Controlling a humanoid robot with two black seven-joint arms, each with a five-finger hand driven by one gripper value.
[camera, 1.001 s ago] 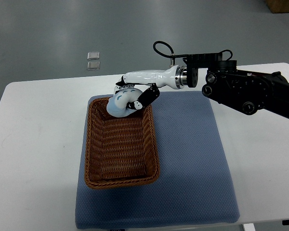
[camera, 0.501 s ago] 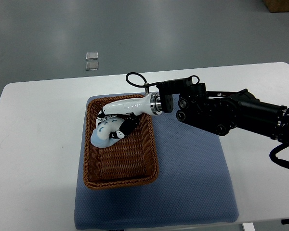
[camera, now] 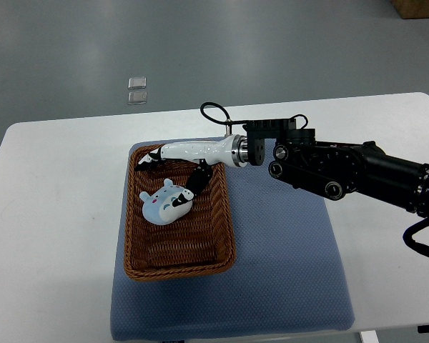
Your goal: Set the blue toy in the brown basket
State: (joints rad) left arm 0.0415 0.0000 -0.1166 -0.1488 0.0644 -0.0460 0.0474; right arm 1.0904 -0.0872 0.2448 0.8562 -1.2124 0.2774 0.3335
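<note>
Released since half a second ago, the blue toy point(camera: 163, 204) now lies on the floor of the brown basket point(camera: 177, 266), toward its far end. I note my right hand point(camera: 173, 170) above it with fingers spread, holding nothing; one fingertip sits just beside the toy. Basket rests on the blue mat point(camera: 286, 271).

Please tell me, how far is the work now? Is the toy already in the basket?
Done: the blue toy lies inside the brown basket. In hand: the right hand is over the basket, fingers spread, thumb close by the toy. Left: only pulling the arm away.
</note>
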